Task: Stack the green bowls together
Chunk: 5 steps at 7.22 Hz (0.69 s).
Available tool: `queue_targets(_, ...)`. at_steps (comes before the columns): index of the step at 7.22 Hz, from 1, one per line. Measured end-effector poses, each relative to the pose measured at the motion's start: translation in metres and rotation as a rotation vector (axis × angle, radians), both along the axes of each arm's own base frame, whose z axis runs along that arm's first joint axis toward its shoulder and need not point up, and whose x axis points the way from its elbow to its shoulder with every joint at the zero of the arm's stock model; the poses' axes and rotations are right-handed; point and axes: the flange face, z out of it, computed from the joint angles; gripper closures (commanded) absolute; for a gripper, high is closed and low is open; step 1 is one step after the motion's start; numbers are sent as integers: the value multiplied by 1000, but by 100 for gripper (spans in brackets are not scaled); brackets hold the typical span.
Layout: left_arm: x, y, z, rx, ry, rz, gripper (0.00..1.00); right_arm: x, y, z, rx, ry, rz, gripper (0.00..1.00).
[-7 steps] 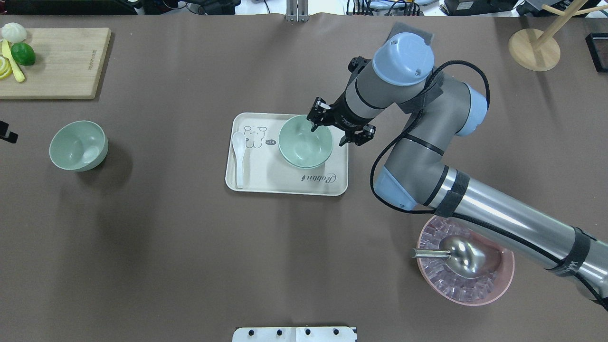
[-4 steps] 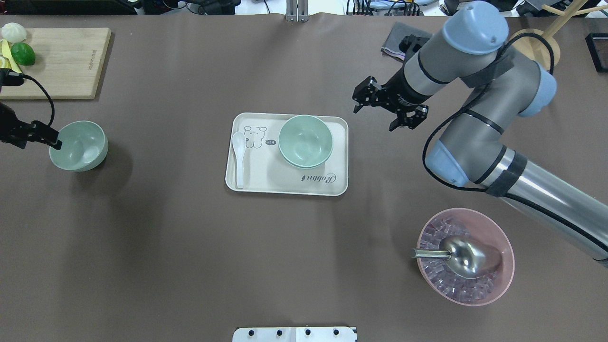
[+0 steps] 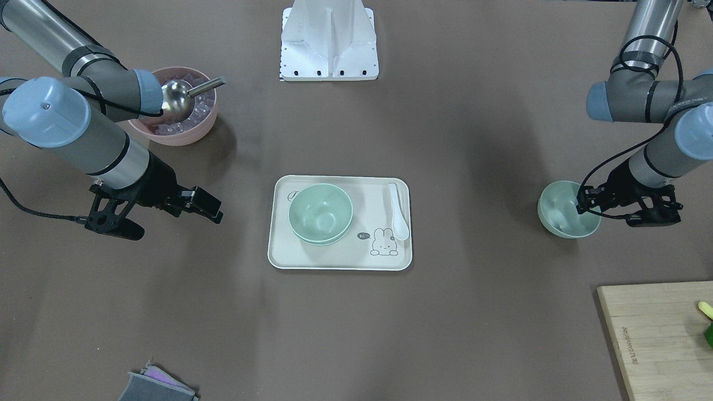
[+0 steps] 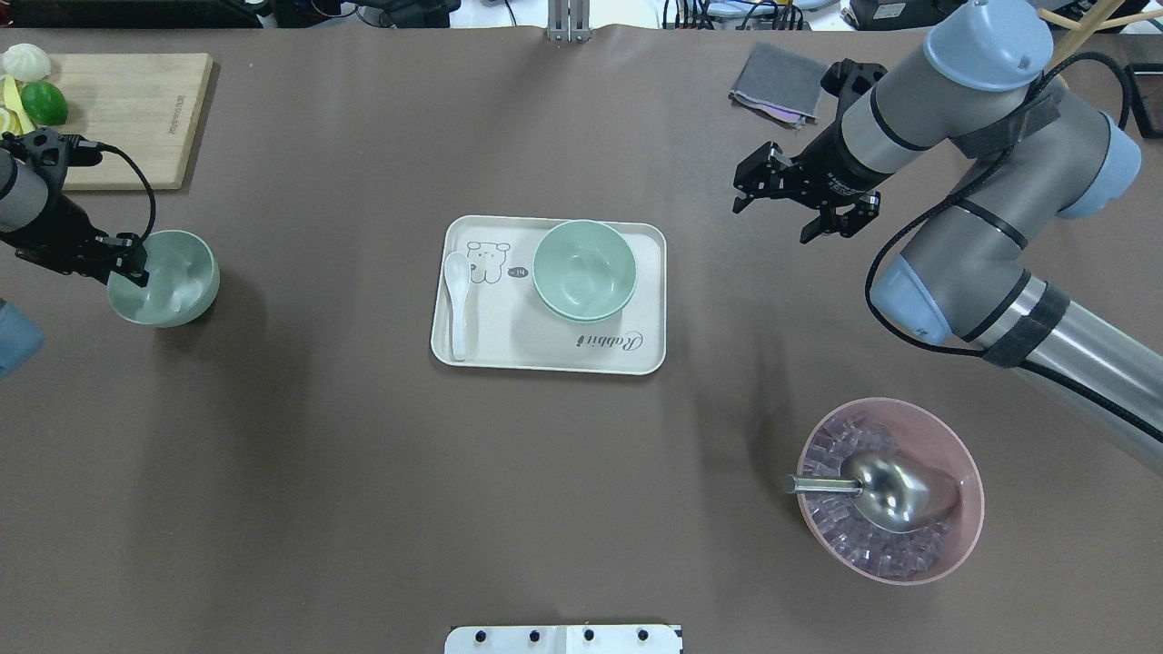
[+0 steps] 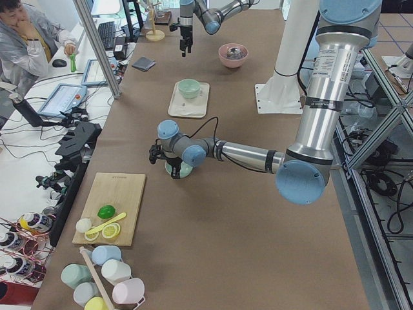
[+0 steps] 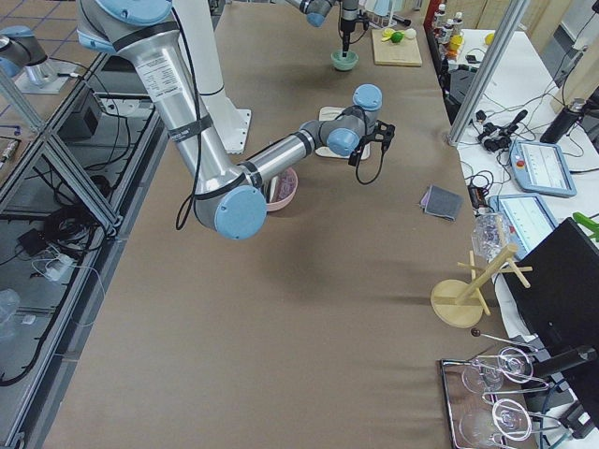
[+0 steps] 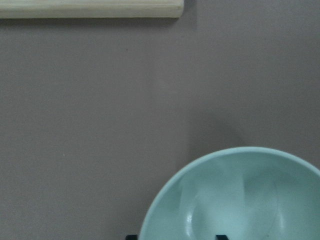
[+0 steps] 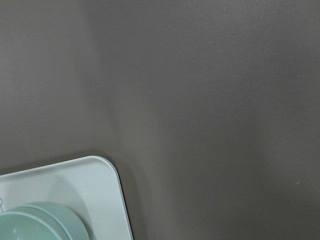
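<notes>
Two green bowls [image 4: 583, 271] nested on centre tray [image 4: 545, 356]; third bowl [image 4: 173, 291] far left, left gripper [image 4: 134, 268] at its rim, grip unclear; right gripper [image 4: 770, 222] open, empty

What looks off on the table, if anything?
Nothing stands out. Two green bowls sit nested and upright on the tray, spoon beside them. The third bowl is upright on the table, left gripper straddling its rim. Scoop sits inside the pink bowl.
</notes>
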Motion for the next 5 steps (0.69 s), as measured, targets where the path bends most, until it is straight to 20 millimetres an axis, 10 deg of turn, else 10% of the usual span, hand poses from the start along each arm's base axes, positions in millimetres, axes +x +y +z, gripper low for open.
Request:
queue_targets(3,8,-9,-28,-7,25,11,100,17,-8,0,-7,-11,11,0)
queue_targets(5,37,-24,-132,-34,89,-14,100,74,-21,29,3,-21,-3,0)
